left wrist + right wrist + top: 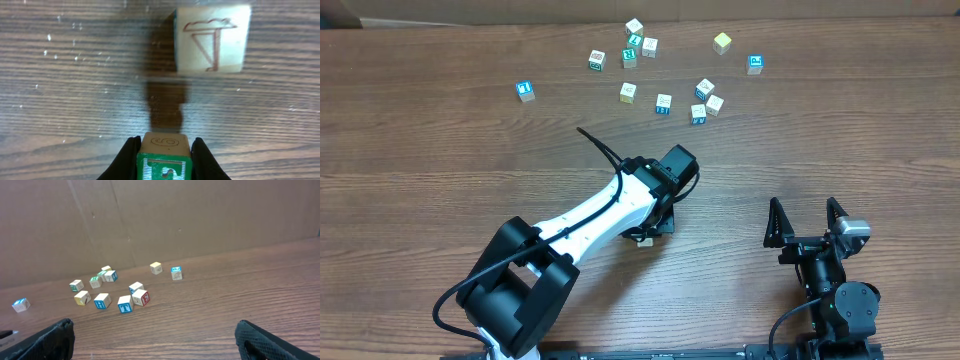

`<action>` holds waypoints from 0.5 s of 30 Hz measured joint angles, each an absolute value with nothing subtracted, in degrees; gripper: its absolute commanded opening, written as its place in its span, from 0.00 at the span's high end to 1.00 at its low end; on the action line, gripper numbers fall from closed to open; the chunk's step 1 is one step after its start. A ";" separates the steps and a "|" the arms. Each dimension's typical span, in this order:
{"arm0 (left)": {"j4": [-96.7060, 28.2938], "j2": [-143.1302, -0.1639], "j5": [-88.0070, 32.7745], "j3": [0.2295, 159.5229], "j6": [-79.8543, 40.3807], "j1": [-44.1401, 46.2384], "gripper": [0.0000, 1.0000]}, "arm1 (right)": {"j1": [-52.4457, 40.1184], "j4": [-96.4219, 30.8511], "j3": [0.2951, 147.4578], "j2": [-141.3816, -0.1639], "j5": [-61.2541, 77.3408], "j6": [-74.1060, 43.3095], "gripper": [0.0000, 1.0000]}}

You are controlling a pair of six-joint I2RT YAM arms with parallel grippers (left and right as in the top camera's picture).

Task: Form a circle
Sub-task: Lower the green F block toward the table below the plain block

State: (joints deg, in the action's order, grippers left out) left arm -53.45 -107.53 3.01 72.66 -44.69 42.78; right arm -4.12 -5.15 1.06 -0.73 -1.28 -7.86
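Bench (420, 150) of brown wood carries everything you have to work with. Your left arm (590, 215), white and black, reaches from the near edge out to the middle of it. Your right arm (830, 280) sits low at the near right corner, well apart from the rest.

Your left tool (165, 142) is closed nearly all the way, and it pinches a green cube (164, 167) between its two black fingers, just above the wood. Your right tool (804, 205) stands as wide as it goes and has hold of nothing.

Look to the far side for the other cubes (629, 92): they lie loose in a ragged scatter, some touching, most apart, and make no ring. One blue cube (525, 91) sits alone at the left of the scatter. A single cream cube (212, 37), with a red line drawing on its face, lies on the wood just ahead of the left tool and slightly to one side, not touching the green cube.
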 measured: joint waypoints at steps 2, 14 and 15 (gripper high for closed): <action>-52.86 -107.53 3.01 72.66 -44.69 42.78 0.85 | -4.10 -5.15 1.06 -0.73 -1.28 -7.86 0.00; -52.45 -107.53 3.11 72.66 -44.69 42.96 0.79 | -4.10 -5.13 1.06 -0.73 -1.28 -7.88 0.00; -52.25 -107.53 3.20 72.60 -44.69 43.07 0.78 | -4.10 -5.13 1.06 -0.73 -1.26 -7.88 0.00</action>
State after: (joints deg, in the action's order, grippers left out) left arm -52.25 -107.53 3.20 72.60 -44.69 43.07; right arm -4.10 -5.13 1.06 -0.73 -1.26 -7.88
